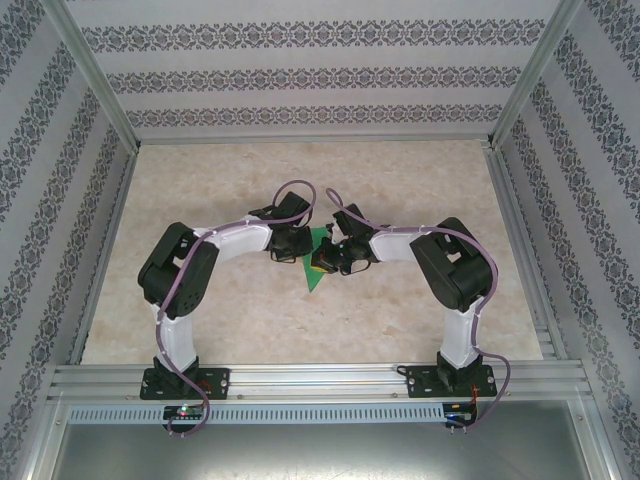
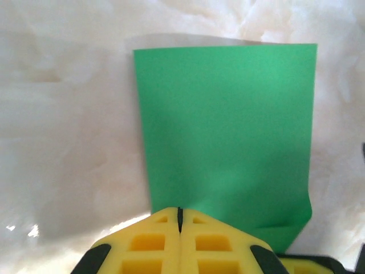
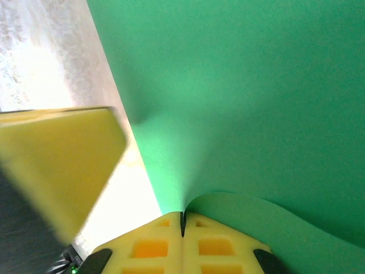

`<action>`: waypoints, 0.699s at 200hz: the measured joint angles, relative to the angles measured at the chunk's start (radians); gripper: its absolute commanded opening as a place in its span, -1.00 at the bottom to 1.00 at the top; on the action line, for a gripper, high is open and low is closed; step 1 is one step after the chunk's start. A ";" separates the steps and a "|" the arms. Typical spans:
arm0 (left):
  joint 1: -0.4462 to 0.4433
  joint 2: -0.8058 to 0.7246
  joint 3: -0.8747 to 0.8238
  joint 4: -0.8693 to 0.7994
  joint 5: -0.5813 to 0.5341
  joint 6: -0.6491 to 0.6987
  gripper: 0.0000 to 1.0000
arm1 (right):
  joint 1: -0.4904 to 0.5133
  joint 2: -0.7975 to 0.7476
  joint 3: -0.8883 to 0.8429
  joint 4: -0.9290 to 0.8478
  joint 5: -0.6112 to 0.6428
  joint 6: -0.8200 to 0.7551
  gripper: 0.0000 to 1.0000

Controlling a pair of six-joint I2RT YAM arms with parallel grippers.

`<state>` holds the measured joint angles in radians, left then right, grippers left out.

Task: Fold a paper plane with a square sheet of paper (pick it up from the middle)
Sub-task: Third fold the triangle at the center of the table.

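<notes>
The square sheet of paper (image 1: 313,277) is bright green and sits at mid-table between my two grippers, with one corner pointing toward the arm bases. In the left wrist view the sheet (image 2: 228,131) spreads away from my left gripper (image 2: 179,212). Its yellow fingers are shut at the sheet's near edge, and the lower right corner curls. My right gripper (image 3: 182,216) is shut on the sheet (image 3: 239,97), which bends up in a curl straight into the closed tips. A left finger (image 3: 57,165) shows blurred at the sheet's edge, where the paper puckers.
The marble-patterned table (image 1: 300,180) is fenced by patterned walls and metal posts. An aluminium rail (image 1: 320,378) runs along the near edge by the arm bases. Both forearms reach inward and meet over the middle, with purple cables (image 1: 295,188) looping above them.
</notes>
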<state>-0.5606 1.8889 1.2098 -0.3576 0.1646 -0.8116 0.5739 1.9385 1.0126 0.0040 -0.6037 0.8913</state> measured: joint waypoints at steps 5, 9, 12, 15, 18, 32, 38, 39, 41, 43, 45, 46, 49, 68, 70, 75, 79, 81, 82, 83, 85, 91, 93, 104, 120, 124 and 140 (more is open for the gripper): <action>0.000 -0.018 -0.004 -0.005 -0.011 0.000 -1.00 | 0.000 0.000 0.000 0.000 0.000 0.000 -0.91; 0.000 -0.029 -0.006 -0.008 -0.015 0.000 -1.00 | 0.000 0.000 0.000 0.000 0.000 0.000 -0.90; 0.000 -0.039 -0.008 -0.011 -0.021 0.000 -1.00 | 0.000 0.000 0.000 0.000 0.000 0.000 -0.89; 0.001 -0.050 -0.010 -0.013 -0.026 0.000 -1.00 | 0.000 0.000 0.000 0.000 0.000 0.000 -0.87; 0.001 -0.060 -0.013 -0.014 -0.032 0.000 -1.00 | 0.000 0.000 0.000 0.000 0.000 0.000 -0.86; 0.008 -0.101 -0.027 -0.018 -0.051 -0.001 -0.98 | 0.000 0.000 0.000 0.000 0.003 0.001 -0.80; 0.013 -0.116 -0.034 -0.018 -0.060 -0.001 -0.98 | 0.000 0.000 0.000 0.000 0.004 0.001 -0.75; 0.014 -0.119 -0.036 -0.018 -0.062 -0.001 -0.98 | 0.000 0.000 0.000 0.000 0.005 0.001 -0.75; 0.015 -0.122 -0.038 -0.018 -0.063 -0.002 -0.97 | 0.000 0.000 0.000 0.000 0.005 0.000 -0.73; 0.018 -0.126 -0.040 -0.018 -0.066 -0.002 -0.97 | 0.000 0.000 0.000 0.000 0.004 0.000 -0.72; 0.020 -0.130 -0.044 -0.018 -0.068 -0.002 -0.97 | 0.000 0.000 0.000 0.000 0.005 0.002 -0.70; 0.021 -0.132 -0.045 -0.018 -0.069 -0.003 -0.97 | 0.000 0.000 0.000 0.000 0.004 0.001 -0.69; 0.024 -0.137 -0.050 -0.018 -0.072 -0.004 -0.97 | 0.000 0.000 0.000 0.001 0.003 0.000 -0.67; 0.043 -0.161 -0.089 -0.018 -0.087 -0.012 -0.95 | 0.001 0.000 0.007 0.003 -0.002 0.000 -0.50; 0.045 -0.161 -0.092 -0.018 -0.088 -0.012 -0.94 | 0.003 0.000 0.007 0.004 0.000 0.001 -0.48; 0.049 -0.166 -0.103 -0.018 -0.090 -0.015 -0.94 | 0.005 0.000 0.009 0.005 -0.003 0.000 -0.43; 0.053 -0.168 -0.112 -0.019 -0.092 -0.017 -0.93 | 0.005 0.000 0.010 0.006 0.000 0.003 -0.38; 0.053 -0.169 -0.115 -0.019 -0.092 -0.019 -0.93 | 0.005 0.000 0.010 0.007 -0.004 0.000 -0.36; 0.053 -0.170 -0.117 -0.019 -0.094 -0.019 -0.93 | 0.005 0.000 0.011 0.008 -0.003 -0.001 -0.35; 0.054 -0.170 -0.119 -0.019 -0.095 -0.019 -0.93 | 0.005 0.000 0.011 0.008 -0.002 0.001 -0.34; 0.055 -0.171 -0.122 -0.019 -0.095 -0.021 -0.92 | 0.005 0.000 0.012 0.008 0.000 0.005 -0.33; 0.059 -0.174 -0.131 -0.021 -0.097 -0.024 -0.93 | 0.006 0.000 0.015 0.009 -0.003 0.003 -0.29; 0.059 -0.175 -0.134 -0.021 -0.096 -0.027 -0.92 | 0.006 0.000 0.016 0.010 -0.004 0.002 -0.28; 0.064 -0.180 -0.146 -0.021 -0.098 -0.031 -0.92 | 0.007 0.000 0.019 0.011 -0.005 0.000 -0.26; 0.066 -0.190 -0.158 -0.021 -0.098 -0.035 -0.92 | 0.007 0.000 0.020 0.012 -0.006 0.001 -0.26; 0.066 -0.193 -0.160 -0.021 -0.098 -0.035 -0.92 | 0.006 0.000 0.020 0.012 -0.006 0.001 -0.26; 0.065 -0.203 -0.167 -0.021 -0.093 -0.035 -0.93 | 0.006 0.000 0.020 0.011 -0.006 0.000 -0.34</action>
<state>-0.4953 1.6859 1.0428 -0.3786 0.0711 -0.8471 0.5804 1.9381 1.0325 0.0154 -0.6094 0.8917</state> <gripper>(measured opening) 0.065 0.358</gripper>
